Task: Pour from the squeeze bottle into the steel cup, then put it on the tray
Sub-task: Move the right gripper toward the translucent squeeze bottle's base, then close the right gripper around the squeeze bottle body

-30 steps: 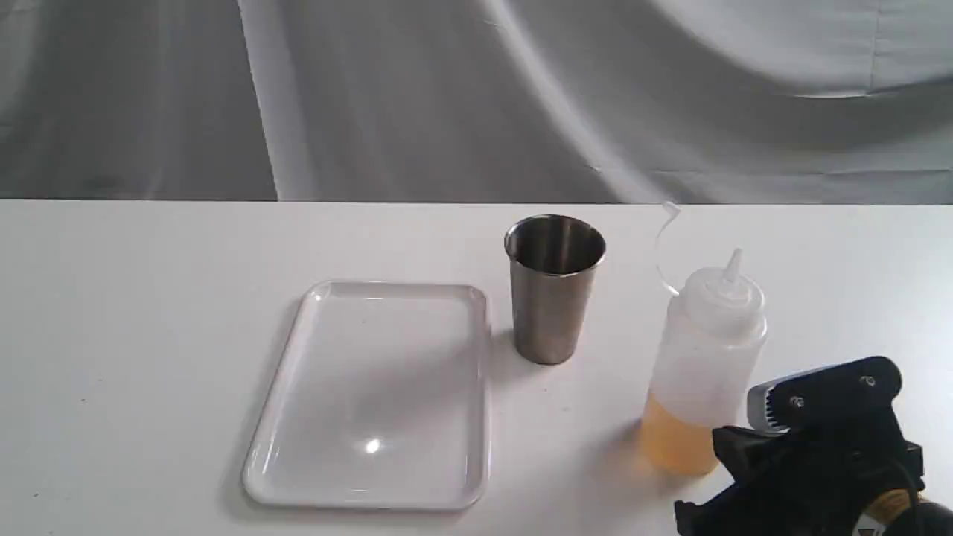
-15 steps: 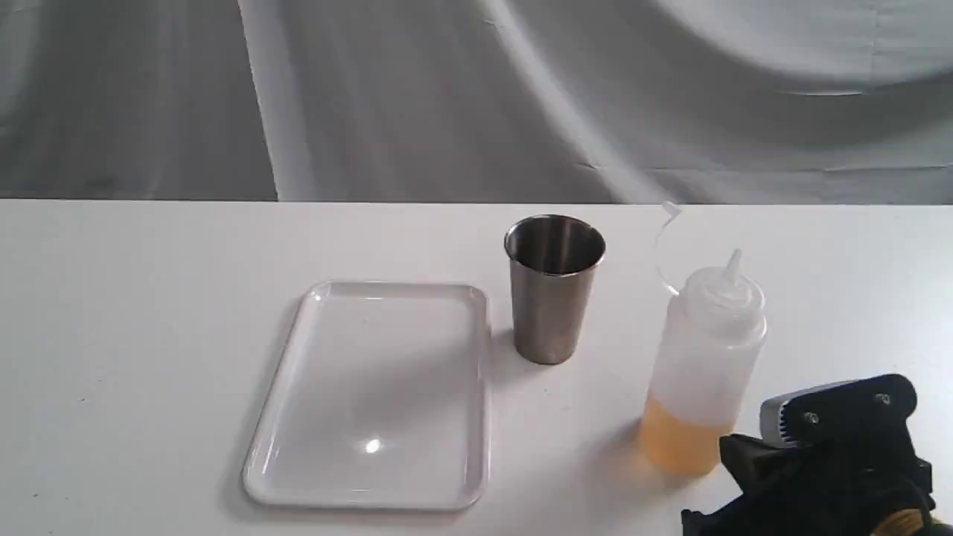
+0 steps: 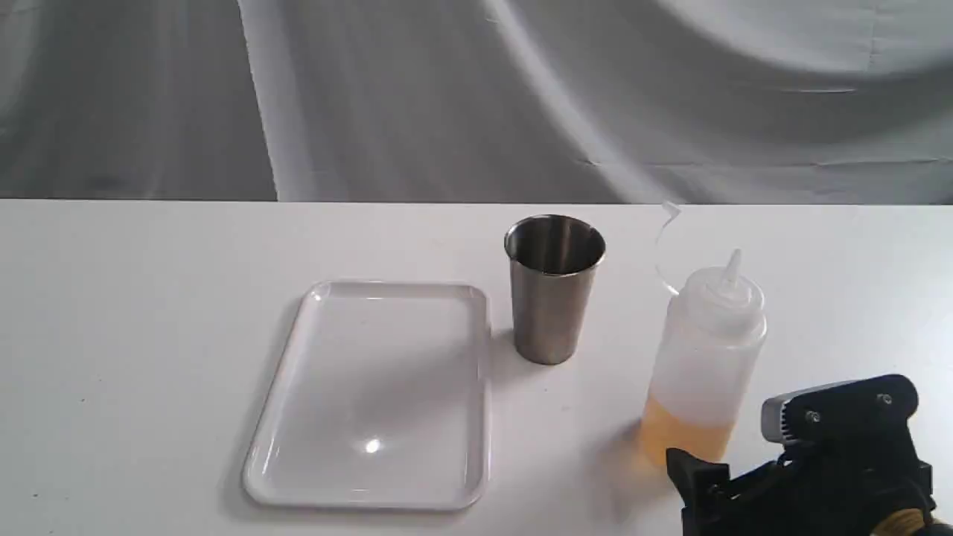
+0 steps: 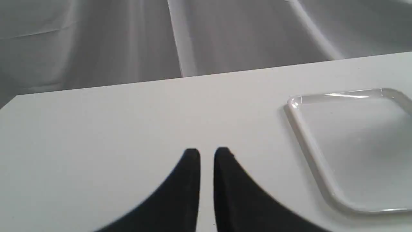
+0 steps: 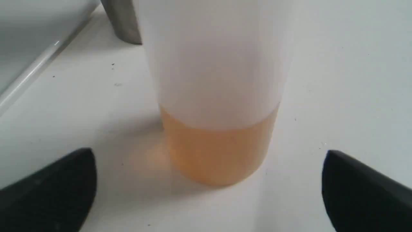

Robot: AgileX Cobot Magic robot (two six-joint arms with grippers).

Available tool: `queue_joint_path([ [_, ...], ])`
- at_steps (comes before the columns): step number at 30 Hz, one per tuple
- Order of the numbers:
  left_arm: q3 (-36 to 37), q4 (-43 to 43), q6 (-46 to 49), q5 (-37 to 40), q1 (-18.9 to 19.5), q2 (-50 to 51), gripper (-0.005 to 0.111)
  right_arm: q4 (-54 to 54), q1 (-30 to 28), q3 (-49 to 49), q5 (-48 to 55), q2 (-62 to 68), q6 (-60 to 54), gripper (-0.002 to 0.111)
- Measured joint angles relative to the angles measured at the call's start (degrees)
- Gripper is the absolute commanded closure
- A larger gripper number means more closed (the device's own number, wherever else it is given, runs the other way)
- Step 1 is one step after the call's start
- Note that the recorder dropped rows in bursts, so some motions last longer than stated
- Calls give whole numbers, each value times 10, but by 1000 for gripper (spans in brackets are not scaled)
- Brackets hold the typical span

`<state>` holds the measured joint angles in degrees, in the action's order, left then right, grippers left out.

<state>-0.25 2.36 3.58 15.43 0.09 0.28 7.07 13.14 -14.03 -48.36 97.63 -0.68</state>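
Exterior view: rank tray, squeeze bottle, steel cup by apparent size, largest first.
1. tray: clearly largest.
2. squeeze bottle: looks bigger than third place, but it stands nearer the camera, so that lead is less sure.
3. steel cup: smallest.

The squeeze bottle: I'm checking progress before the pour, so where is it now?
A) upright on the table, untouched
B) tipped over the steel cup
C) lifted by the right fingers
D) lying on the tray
A: the squeeze bottle stands upright on the table, with the right gripper holding its open fingers either side, clear of it.
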Motion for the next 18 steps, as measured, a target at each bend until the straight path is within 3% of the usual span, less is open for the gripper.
queue_joint_path([
  [18, 0, 0, 0, 0, 0, 0, 98, 17, 0, 0, -12, 0, 7, 5],
])
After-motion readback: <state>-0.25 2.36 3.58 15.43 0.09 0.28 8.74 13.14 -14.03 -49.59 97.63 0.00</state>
